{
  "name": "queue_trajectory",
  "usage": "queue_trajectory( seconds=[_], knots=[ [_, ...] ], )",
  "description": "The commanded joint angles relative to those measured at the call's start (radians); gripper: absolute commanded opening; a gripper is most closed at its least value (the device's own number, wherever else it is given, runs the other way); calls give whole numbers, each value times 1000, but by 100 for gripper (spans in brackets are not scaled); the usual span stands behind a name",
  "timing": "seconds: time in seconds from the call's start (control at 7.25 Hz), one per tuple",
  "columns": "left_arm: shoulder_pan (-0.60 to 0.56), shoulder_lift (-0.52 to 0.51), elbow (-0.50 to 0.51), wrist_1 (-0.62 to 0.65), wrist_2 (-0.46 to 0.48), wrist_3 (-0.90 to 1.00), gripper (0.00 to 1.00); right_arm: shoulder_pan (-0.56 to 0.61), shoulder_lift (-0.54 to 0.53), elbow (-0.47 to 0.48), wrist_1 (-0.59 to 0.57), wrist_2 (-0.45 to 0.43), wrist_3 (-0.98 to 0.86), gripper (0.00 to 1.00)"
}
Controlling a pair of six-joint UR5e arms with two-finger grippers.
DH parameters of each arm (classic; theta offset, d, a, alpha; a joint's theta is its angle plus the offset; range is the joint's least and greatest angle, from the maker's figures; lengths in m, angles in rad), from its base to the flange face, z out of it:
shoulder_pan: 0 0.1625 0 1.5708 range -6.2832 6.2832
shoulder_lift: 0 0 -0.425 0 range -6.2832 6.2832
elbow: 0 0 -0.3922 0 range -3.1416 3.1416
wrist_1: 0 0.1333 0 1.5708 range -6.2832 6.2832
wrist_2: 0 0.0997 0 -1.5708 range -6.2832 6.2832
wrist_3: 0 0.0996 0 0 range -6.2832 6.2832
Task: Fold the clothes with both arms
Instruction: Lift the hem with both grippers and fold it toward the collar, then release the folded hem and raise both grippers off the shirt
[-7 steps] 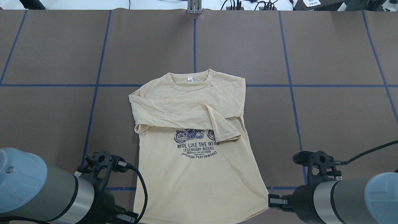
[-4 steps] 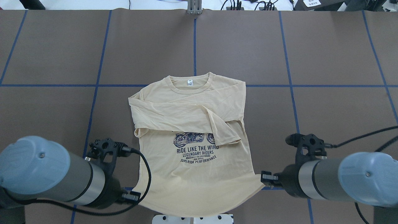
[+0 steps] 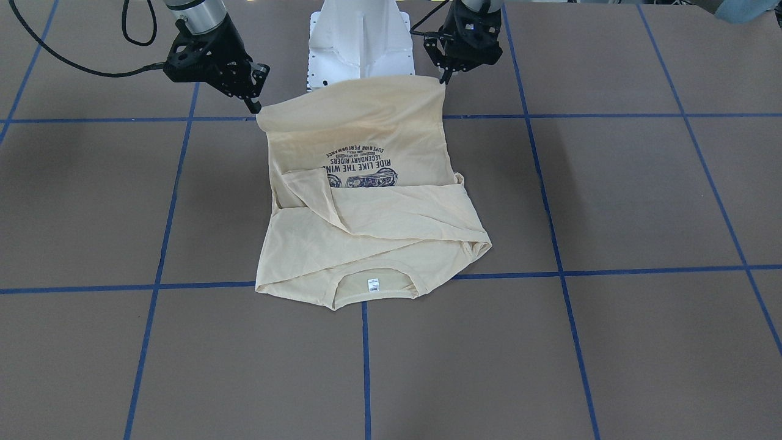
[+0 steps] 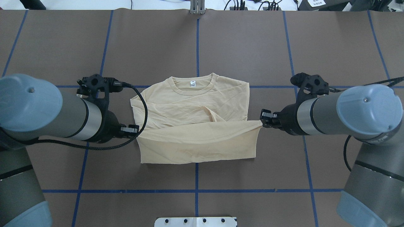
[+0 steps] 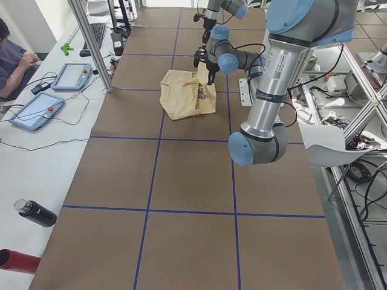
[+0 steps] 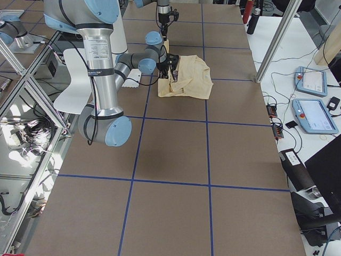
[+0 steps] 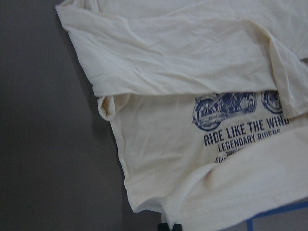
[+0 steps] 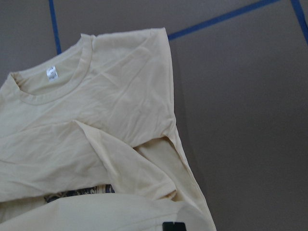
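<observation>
Left gripper (image 4: 135, 129) and right gripper (image 4: 262, 120) clench hem corners of the T-shirt (image 4: 195, 143), open bench (image 4: 252, 47) around; print (image 7: 240, 130) reads "RIDE LIKE THE WIND".

the cream t-shirt (image 6: 189, 80) lies on the brown table (image 6: 176, 160), its robot-side edge raised. the right gripper (image 6: 169, 68), nearer the camera, meets that edge, seemingly pinching it; the left arm (image 6: 162, 8) hangs behind.

Print (image 7: 239, 126) seemingly half under lifted hem (image 7: 226, 195)
</observation>
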Motion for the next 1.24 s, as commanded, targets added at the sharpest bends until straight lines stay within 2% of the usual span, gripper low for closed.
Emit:
queue_trajectory(
  seconds=[0.0,0.28,0.41,0.69,0.83,0.97,1.1],
  knots=[
    [-71,-22,50,-2,9,48,0,77,165,-147,-26,9,-20,0],
    [-75,-106,225,-14,98,91,0,108,291,-329,-41,-1,-104,0],
    [-96,-128,318,-60,121,141,0,125,366,-443,-38,-1,-120,0],
    [-128,-169,545,-238,160,145,0,158,463,-623,-33,-1,-180,0],
    [-131,-188,643,-328,166,177,0,162,507,-724,23,-4,-184,0],
    [-146,-188,698,-379,169,224,0,163,511,-814,119,-15,-189,0],
    [-151,-186,736,-410,171,237,0,172,511,-852,156,-17,-216,0]
  ],
)
